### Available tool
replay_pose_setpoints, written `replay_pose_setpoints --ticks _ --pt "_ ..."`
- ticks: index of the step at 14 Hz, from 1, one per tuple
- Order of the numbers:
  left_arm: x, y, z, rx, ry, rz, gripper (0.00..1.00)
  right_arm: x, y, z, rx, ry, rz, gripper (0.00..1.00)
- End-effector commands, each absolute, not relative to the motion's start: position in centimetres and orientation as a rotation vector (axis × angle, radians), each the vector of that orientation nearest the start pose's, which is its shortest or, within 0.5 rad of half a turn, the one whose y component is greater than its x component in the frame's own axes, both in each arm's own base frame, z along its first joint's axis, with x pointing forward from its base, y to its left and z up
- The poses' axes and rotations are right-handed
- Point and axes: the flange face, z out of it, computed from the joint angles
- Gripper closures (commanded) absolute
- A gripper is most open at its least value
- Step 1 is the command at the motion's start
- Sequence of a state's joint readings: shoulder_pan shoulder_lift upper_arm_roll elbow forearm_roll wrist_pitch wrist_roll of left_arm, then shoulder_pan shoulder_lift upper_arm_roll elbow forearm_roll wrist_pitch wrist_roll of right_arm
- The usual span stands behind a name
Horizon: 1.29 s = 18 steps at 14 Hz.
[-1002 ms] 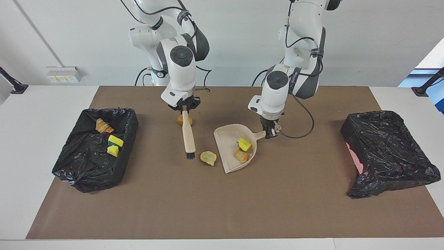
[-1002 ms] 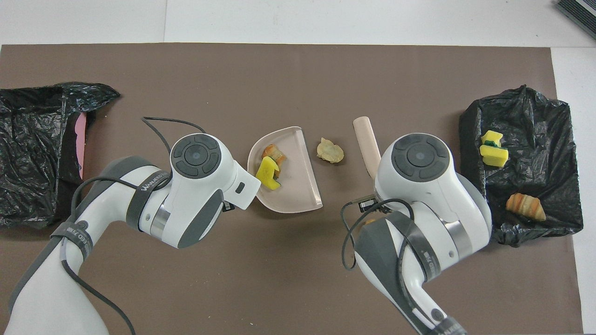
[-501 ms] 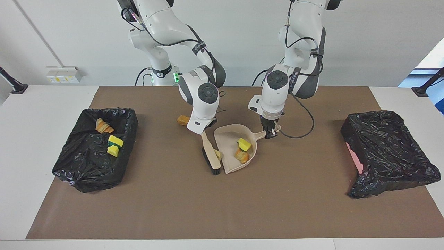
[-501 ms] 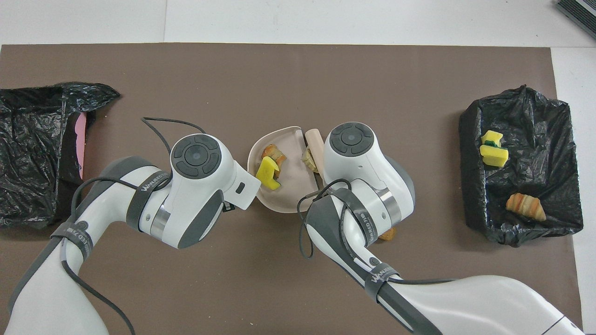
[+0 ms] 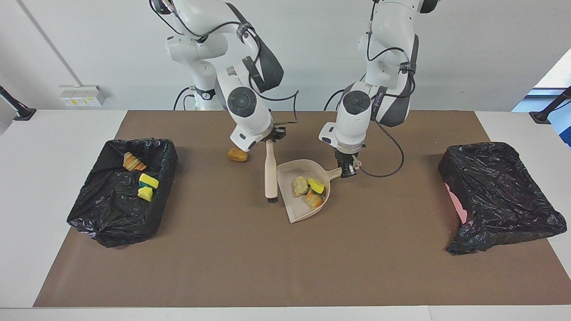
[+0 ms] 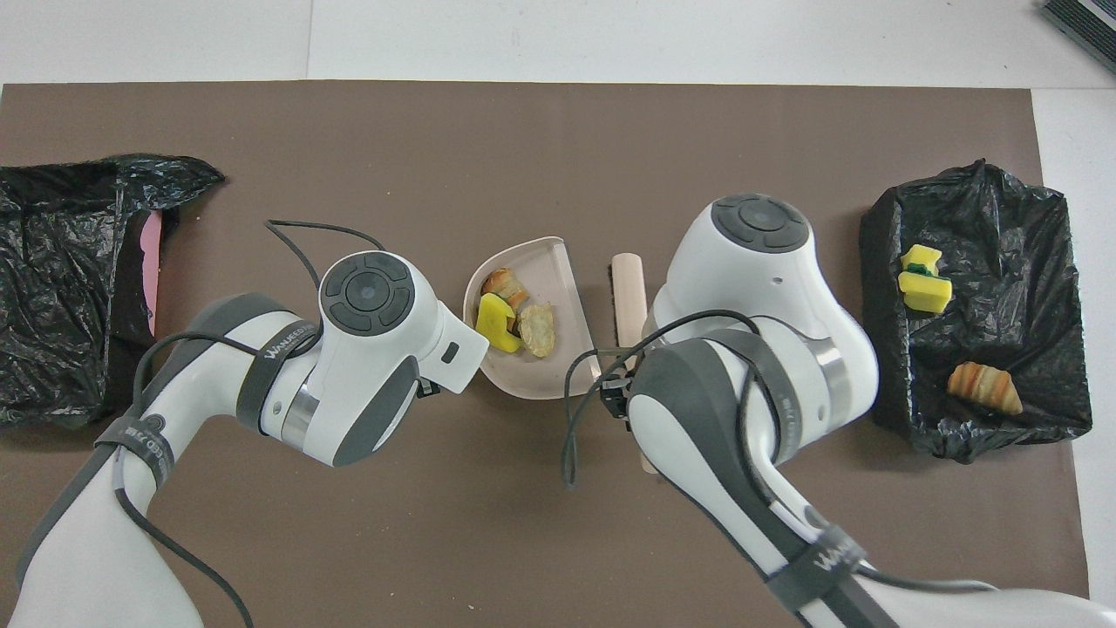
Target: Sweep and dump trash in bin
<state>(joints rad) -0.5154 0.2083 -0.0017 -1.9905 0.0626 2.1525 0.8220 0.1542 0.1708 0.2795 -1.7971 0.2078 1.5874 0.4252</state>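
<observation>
My left gripper (image 5: 348,170) is shut on the handle of the beige dustpan (image 5: 296,214), which rests on the brown mat mid-table. In the pan lie three scraps of trash: a pale yellowish lump (image 5: 299,185), a yellow sponge piece (image 5: 316,185) and an orange bread piece (image 5: 313,200). My right gripper (image 5: 271,137) is shut on the handle of the beige brush (image 5: 269,171). The brush is held roughly level with its black bristles at the pan's open mouth. One tan lump (image 5: 237,154) lies on the mat nearer the robots, beside the right gripper. The overhead view shows the pan (image 6: 540,379) and brush (image 6: 629,288) side by side.
A black-lined bin (image 5: 111,227) at the right arm's end holds yellow sponge pieces (image 5: 147,185) and a bread piece (image 5: 133,162). Another black-lined bin (image 5: 499,196) stands at the left arm's end, with a pink patch on its side.
The right arm swept the pale lump across the mat into the dustpan, then drew the brush back, roughly level, beside the pan's mouth. The left arm and pan stayed put.
</observation>
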Motion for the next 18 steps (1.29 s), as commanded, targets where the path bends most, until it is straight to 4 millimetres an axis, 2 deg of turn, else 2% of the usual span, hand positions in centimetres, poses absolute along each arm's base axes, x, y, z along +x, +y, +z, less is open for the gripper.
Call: replay_pose_setpoints --ticks 1,3,4,6,8,9,11,12,13,14,15,18 --pt "50.4 -28.6 35.8 -2.304 2.042 0.075 1.00 43.8 21.0 44.5 -3.219 0.143 0.706 1.00" --pt "50.1 -30.0 36.1 -2.192 2.157 0.048 1.00 37.2 19.8 42.1 -3.301 0.145 0.682 1.00" --pt "49.6 -30.6 36.2 -2.174 2.174 0.055 1.00 35.6 18.4 40.7 -3.308 0.153 0.673 1.00" --pt "48.8 -31.6 36.2 -2.144 2.201 0.061 1.00 34.2 15.0 39.0 -3.267 0.130 0.716 1.00" --pt "47.6 -32.3 36.4 -2.121 2.222 0.074 1.00 32.9 13.7 36.2 -3.248 0.130 0.731 1.00" --pt "46.5 -32.6 36.1 -2.107 2.236 0.087 1.00 32.7 13.6 35.4 -3.247 0.130 0.687 1.00" --pt "46.3 -32.5 36.0 -2.108 2.237 0.094 1.00 33.4 14.4 34.4 -3.181 0.082 0.676 1.00" --pt "46.2 -32.5 35.9 -2.106 2.239 0.096 1.00 34.0 14.5 34.0 -3.079 -0.063 0.683 1.00" --pt "45.9 -32.4 35.7 -2.106 2.240 0.103 1.00 35.1 14.9 32.8 -2.954 -0.087 0.636 1.00" --pt "45.7 -32.3 35.7 -2.108 2.238 0.101 1.00 35.7 15.8 31.5 -2.921 -0.056 0.606 1.00" --pt "45.5 -32.1 35.5 -2.108 2.239 0.108 1.00 36.1 16.7 31.2 -2.909 -0.063 0.577 1.00" --pt "45.3 -31.4 35.3 -2.117 2.233 0.117 1.00 37.5 21.6 32.8 -2.791 -0.085 0.546 1.00"
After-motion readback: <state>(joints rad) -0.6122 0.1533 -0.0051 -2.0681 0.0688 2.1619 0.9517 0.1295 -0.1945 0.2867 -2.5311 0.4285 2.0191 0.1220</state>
